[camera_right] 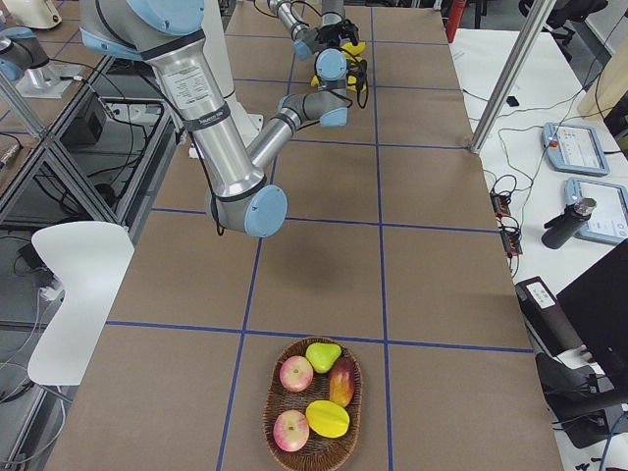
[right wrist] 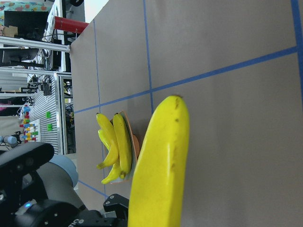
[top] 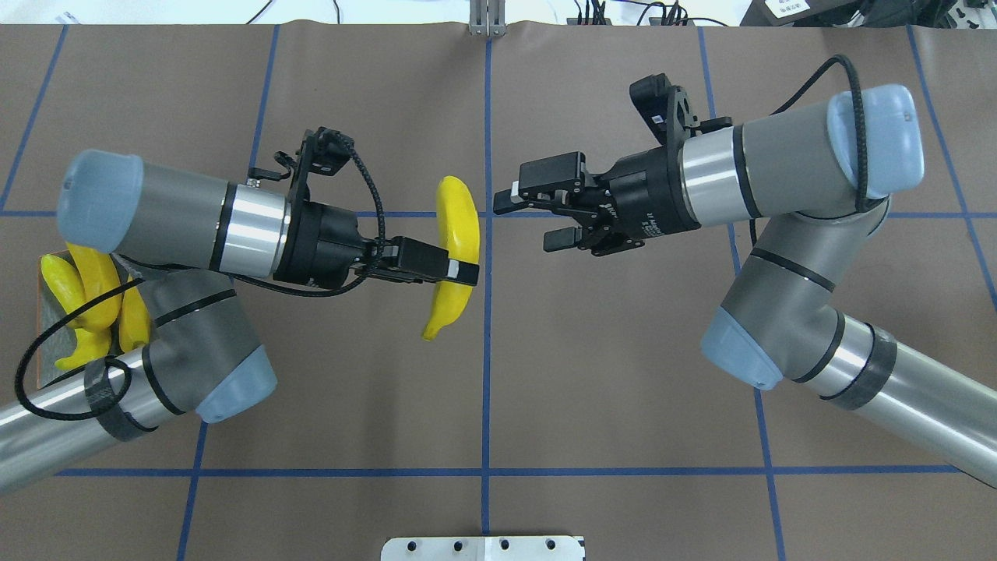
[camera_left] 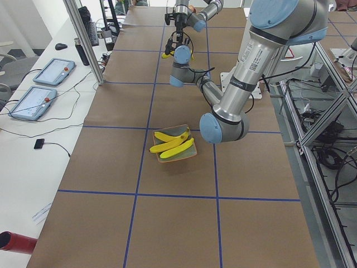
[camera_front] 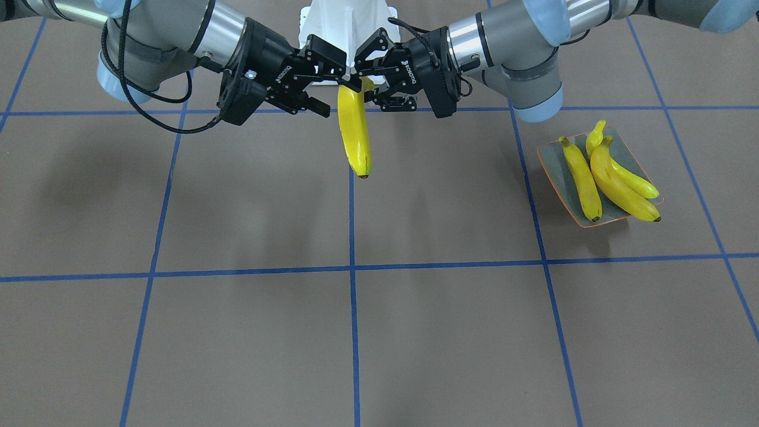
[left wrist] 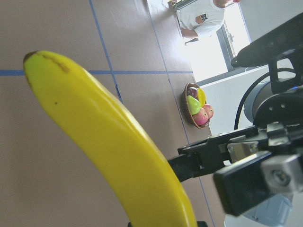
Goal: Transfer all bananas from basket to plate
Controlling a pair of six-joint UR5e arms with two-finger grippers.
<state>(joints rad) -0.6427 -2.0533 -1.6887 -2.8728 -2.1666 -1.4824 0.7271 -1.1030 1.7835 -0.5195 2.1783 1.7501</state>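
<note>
My left gripper (top: 459,270) is shut on one yellow banana (top: 456,234) and holds it in the air over the middle of the table. In the front view the banana (camera_front: 354,130) hangs down from that gripper (camera_front: 366,84). My right gripper (top: 525,221) is open and empty, facing the banana with a small gap; it also shows in the front view (camera_front: 332,89). Three more bananas (camera_front: 605,178) lie on the grey-green orange-rimmed plate (camera_front: 551,159) on my left side. The left arm hides much of the plate (top: 43,312) in the overhead view.
A wicker basket (camera_right: 280,412) at the table's end on my right holds apples, a pear and other fruit, with no banana showing in it. It also shows small in the left wrist view (left wrist: 189,113). Blue tape lines cross the brown table.
</note>
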